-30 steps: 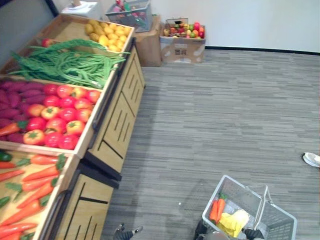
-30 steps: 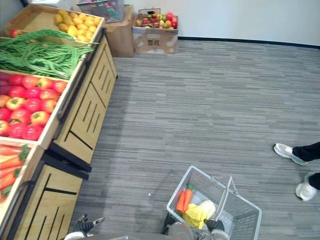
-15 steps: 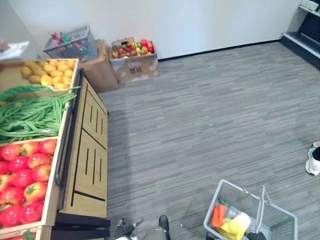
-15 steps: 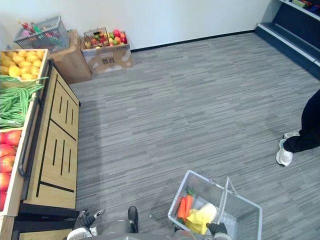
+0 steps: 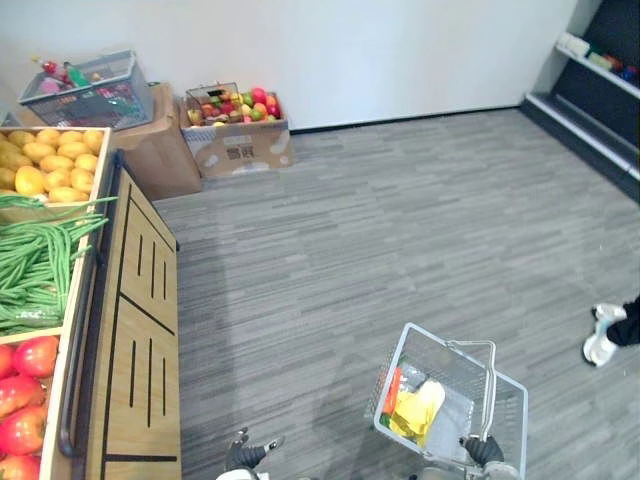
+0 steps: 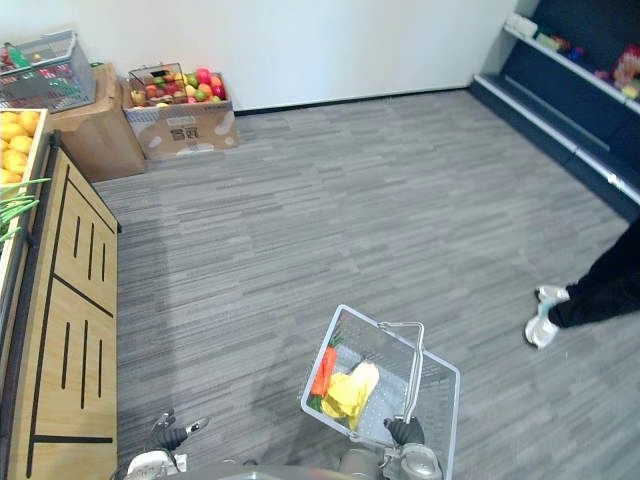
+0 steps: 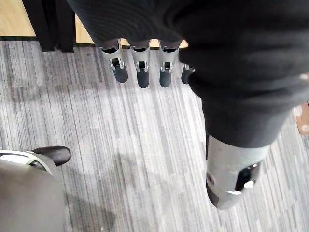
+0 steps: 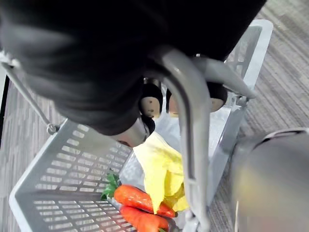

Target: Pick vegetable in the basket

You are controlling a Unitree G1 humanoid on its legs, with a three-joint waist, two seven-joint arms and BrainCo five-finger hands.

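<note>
Turning away from the light wooden produce stand point(image 5: 130, 340), the robot carries the grey plastic basket point(image 8: 58, 164), orange carrots point(image 8: 140, 198) inside, its right hand point(image 8: 152, 102) curled round the handle point(image 8: 188, 121) and its left hand point(image 7: 141, 67) slack-fingered, so picking seems done.

A grey striped carpet floor point(image 5: 400, 220) was seen stretching to the white wall. Along its left side a wooden counter point(image 5: 140, 330) with slatted side panels was set. In the counter's open bins, yellow produce point(image 5: 50, 165) was heaped nearest the wall, green beans point(image 5: 35, 260) were piled in the next bin, and red tomatoes point(image 5: 25, 390) were laid in the nearest one. Against the wall, a printed cardboard box point(image 5: 245, 150) topped with mixed fruit point(image 5: 235, 103) was placed on the floor, just beside a plain brown box point(image 5: 160, 150) on which a grey plastic basket point(image 5: 85, 88) was rested. A person's white shoe point(image 5: 600, 345) was planted on the floor at the right.
</note>
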